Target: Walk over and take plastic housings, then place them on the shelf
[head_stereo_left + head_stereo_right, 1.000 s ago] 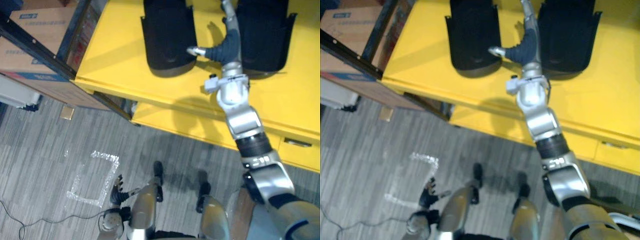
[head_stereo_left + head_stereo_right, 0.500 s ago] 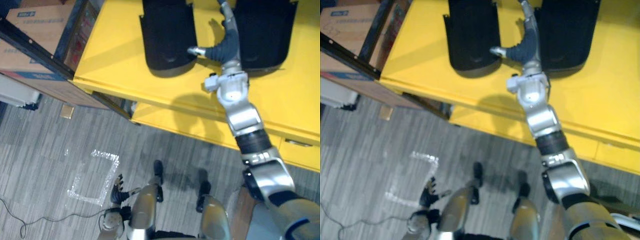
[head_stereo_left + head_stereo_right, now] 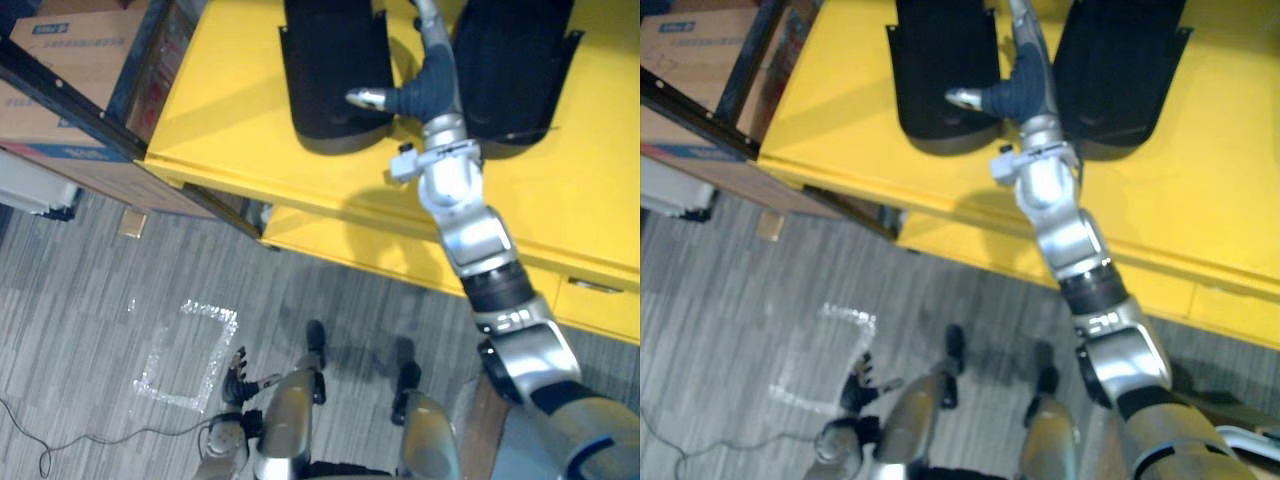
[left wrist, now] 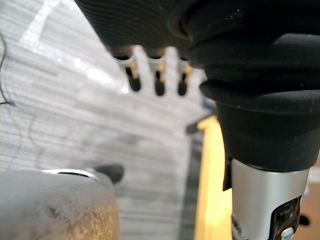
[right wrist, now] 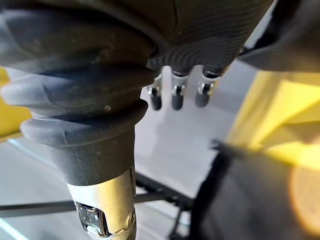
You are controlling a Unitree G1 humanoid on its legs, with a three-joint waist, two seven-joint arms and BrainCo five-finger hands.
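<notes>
Progress: early, by my reading. The robot stands at the bench and the reach is under way, but neither housing is gripped or lifted. Grasping, carrying and placing on the shelf all remain.
Yellow workbench (image 3: 230,110): holds both housings on its top. The drawer fronts (image 3: 350,245) below are shut, so their contents are hidden.
Dark metal shelf rack (image 3: 60,85): to the robot's left of the bench, with no housing on the part in view.
Brown cardboard box (image 3: 70,60): sits in the rack. I cannot tell what is inside it.
2 black plastic housings: the left housing (image 3: 335,70) and the right housing (image 3: 515,70) lie side by side, apart, with nothing visible in them.
Right hand (image 3: 428,88): stretched out over the gap between the 2 housings, fingers straight, thumb (image 3: 365,97) pointing across the left housing's edge, holding nothing.
Left hand (image 3: 237,378): hangs low above the grey floor, fingers relaxed and empty.
White tape square (image 3: 190,355): marked on the floor.
</notes>
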